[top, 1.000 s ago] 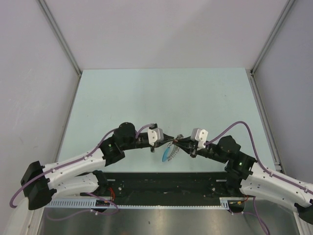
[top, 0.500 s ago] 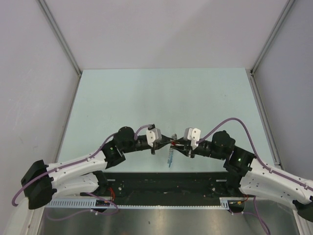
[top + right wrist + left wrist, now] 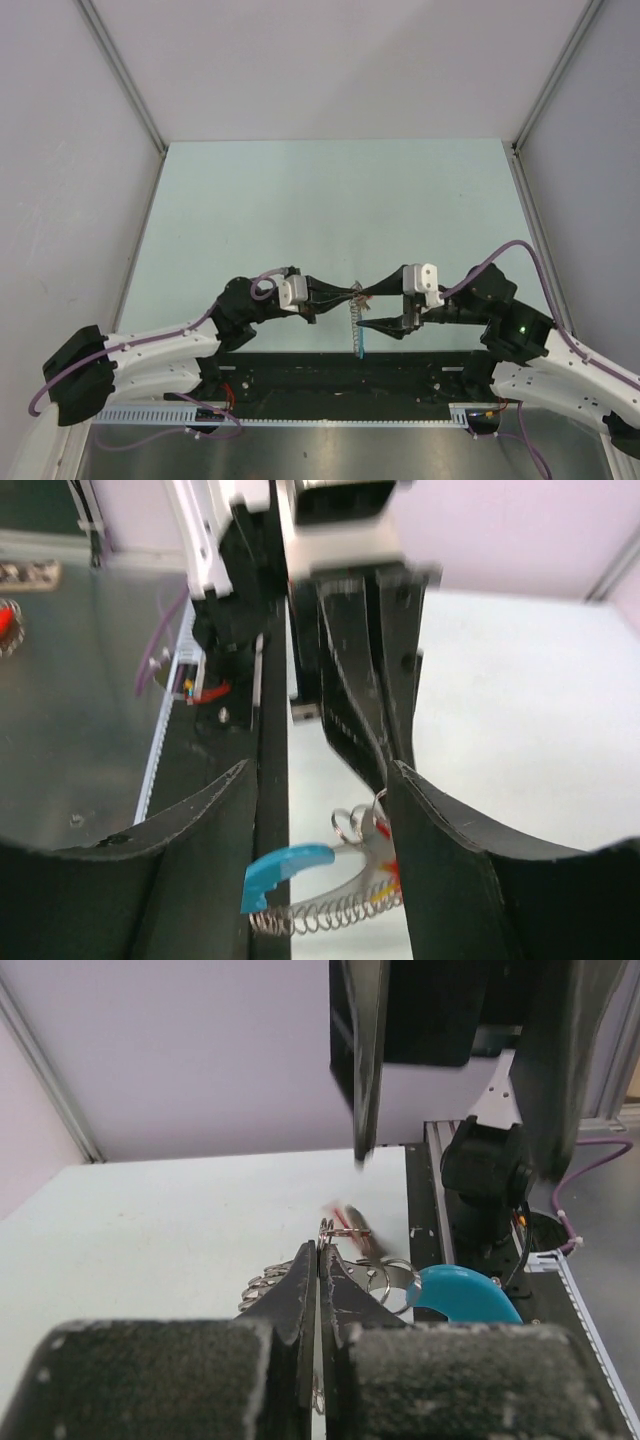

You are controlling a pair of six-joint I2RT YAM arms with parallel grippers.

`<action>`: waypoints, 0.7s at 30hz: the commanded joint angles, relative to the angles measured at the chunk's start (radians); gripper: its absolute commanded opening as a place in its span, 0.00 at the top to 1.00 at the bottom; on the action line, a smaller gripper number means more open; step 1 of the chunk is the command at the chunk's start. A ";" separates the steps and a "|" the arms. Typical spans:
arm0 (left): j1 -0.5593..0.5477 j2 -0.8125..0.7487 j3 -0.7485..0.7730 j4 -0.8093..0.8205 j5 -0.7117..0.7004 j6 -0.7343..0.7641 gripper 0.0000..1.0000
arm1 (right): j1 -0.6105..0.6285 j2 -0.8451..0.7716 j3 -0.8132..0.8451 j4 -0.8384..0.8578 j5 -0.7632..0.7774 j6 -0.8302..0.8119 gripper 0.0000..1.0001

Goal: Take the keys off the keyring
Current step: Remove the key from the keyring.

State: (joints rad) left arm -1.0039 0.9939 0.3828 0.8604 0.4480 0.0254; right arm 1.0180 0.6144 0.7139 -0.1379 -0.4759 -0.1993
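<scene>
My left gripper [image 3: 356, 292] [image 3: 318, 1252] is shut on the keyring [image 3: 354, 318] at its top rings, and holds it above the table's near edge. The keyring hangs down as a silvery coil [image 3: 325, 916] with a blue arc [image 3: 458, 1294] [image 3: 287, 864] at its low end. A small red key [image 3: 345, 1213] [image 3: 389, 864] is still on the rings, blurred, just past the left fingertips. My right gripper [image 3: 378, 306] [image 3: 320, 772] is open. Its fingers [image 3: 205, 865] stand either side of the hanging ring, and the right-hand one is close beside the red key.
The pale green table [image 3: 330, 200] stretches away behind the grippers, with white walls on three sides. A black base bar [image 3: 340, 370] and a metal shelf [image 3: 330, 450] lie below the grippers at the near edge.
My right gripper has opened and let go, and has risen a little. The keyring still hangs down from the left gripper.
</scene>
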 commanded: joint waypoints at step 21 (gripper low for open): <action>0.025 -0.060 -0.050 0.293 0.100 0.007 1.00 | -0.200 0.059 0.148 -0.034 -0.076 -0.078 0.63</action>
State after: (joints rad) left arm -0.9871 0.9676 0.3061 1.0695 0.5098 0.0261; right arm 0.8398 0.6746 0.8257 -0.1097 -0.4015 -0.2493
